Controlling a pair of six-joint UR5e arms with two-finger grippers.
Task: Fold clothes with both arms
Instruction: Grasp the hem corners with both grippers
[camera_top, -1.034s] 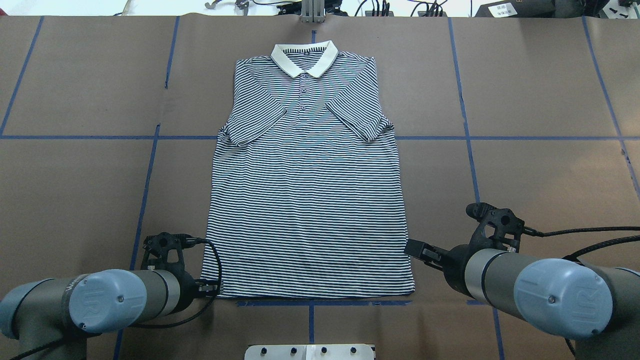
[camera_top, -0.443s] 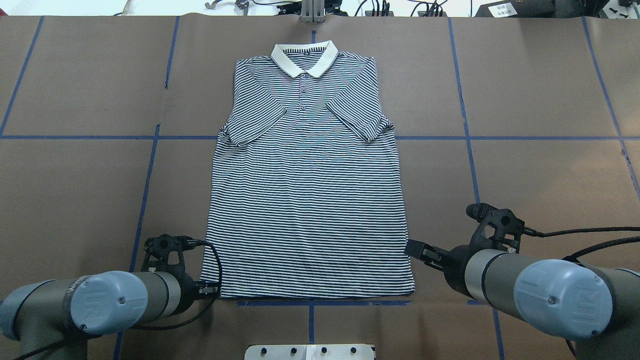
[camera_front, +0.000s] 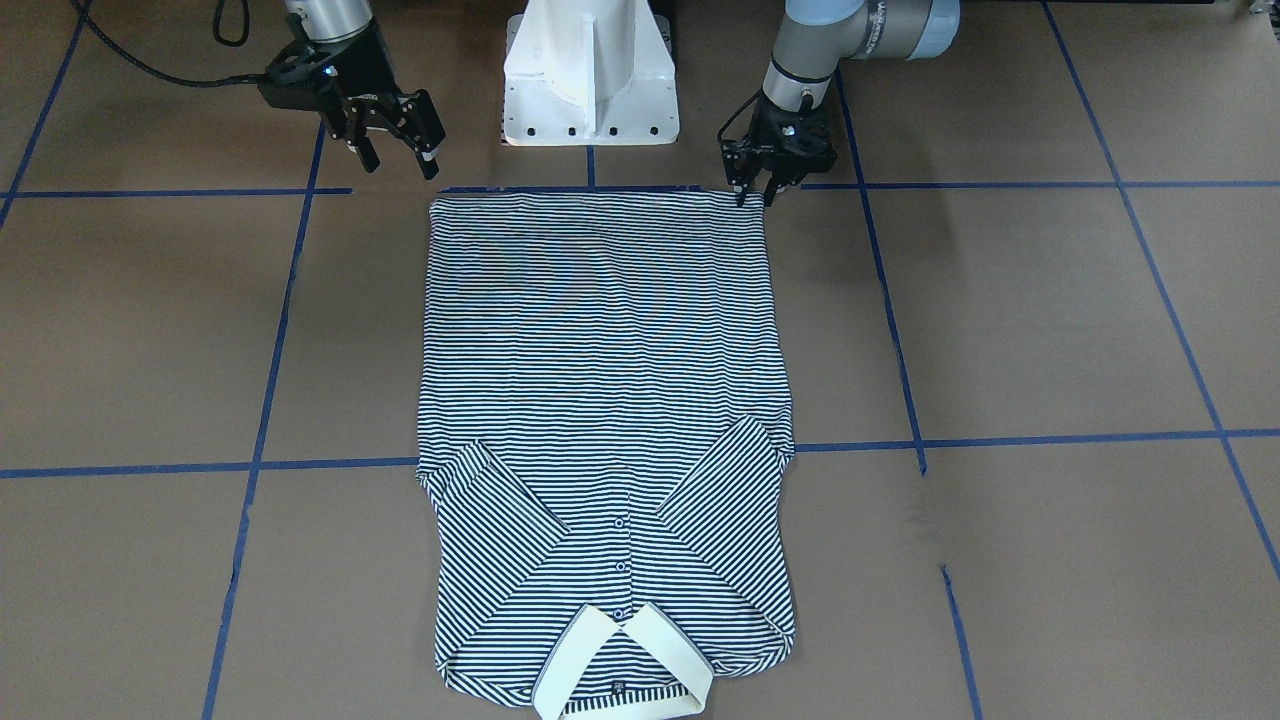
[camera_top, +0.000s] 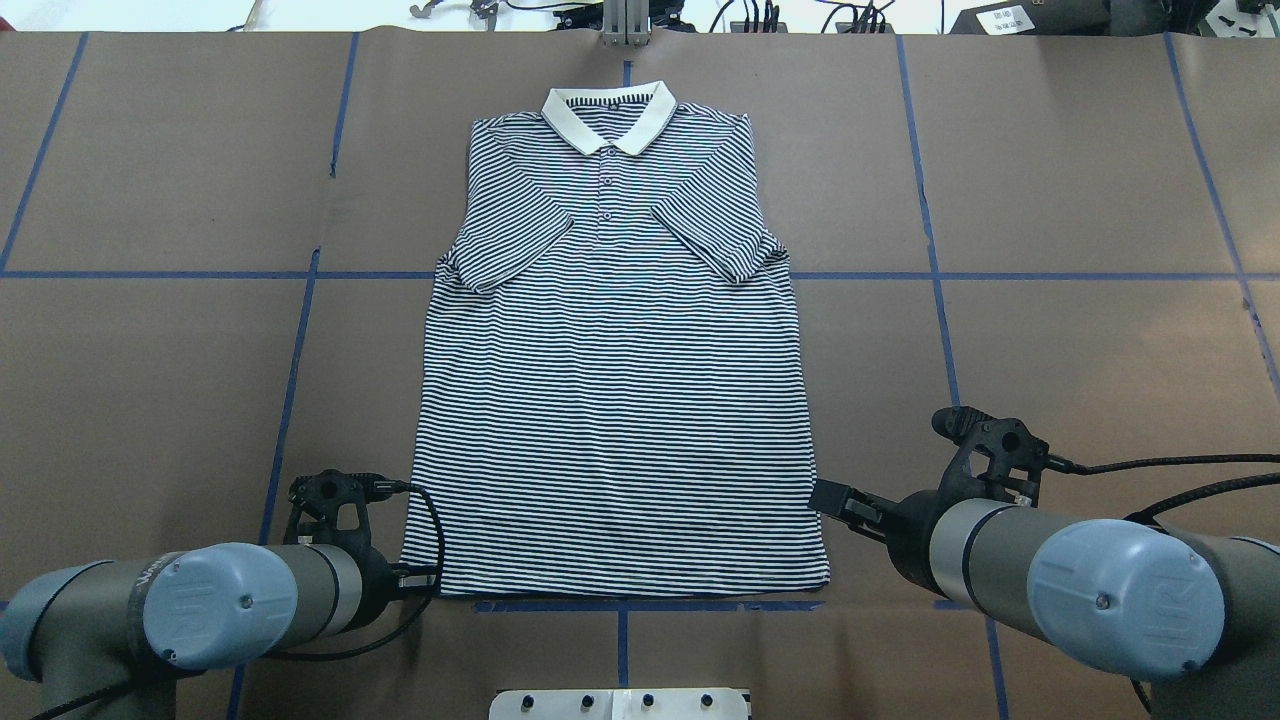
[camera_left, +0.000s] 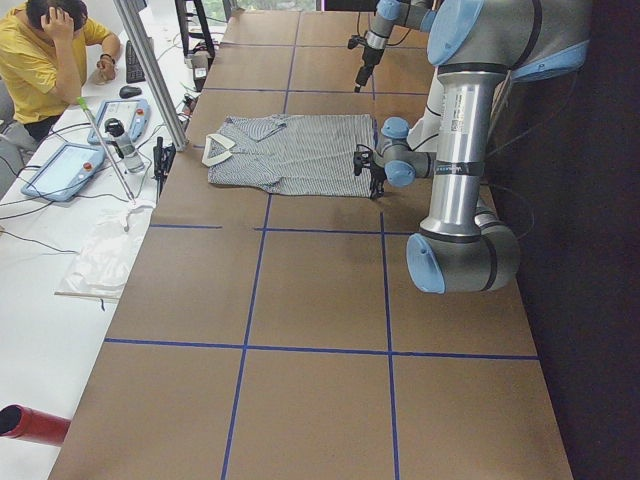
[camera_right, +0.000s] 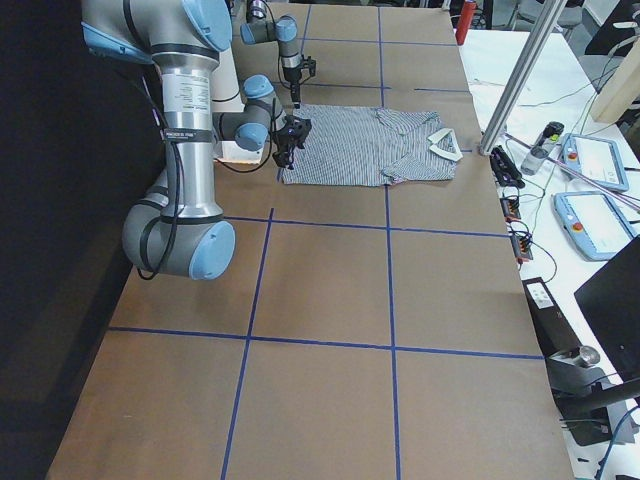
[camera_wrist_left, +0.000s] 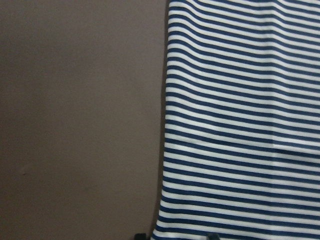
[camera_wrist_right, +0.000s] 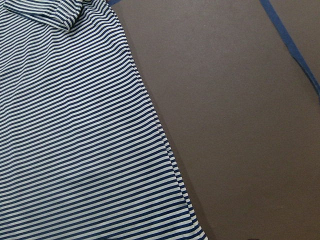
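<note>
By shirt (camera_front: 600, 350) hem corners: L claw (camera_front: 752, 197), R claw (camera_front: 398, 162), jaws apart.

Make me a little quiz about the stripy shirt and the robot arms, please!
1. True or false: both sleeves of the striped shirt are folded in over its front.
2. Pick one: which part of the shirt lies nearest the robot? A) the collar B) the bottom hem C) a sleeve
3. Fill in: the ___ arm's jaws stand open right at a hem corner.

Key: 1. True. 2. B. 3. The left arm.
</note>
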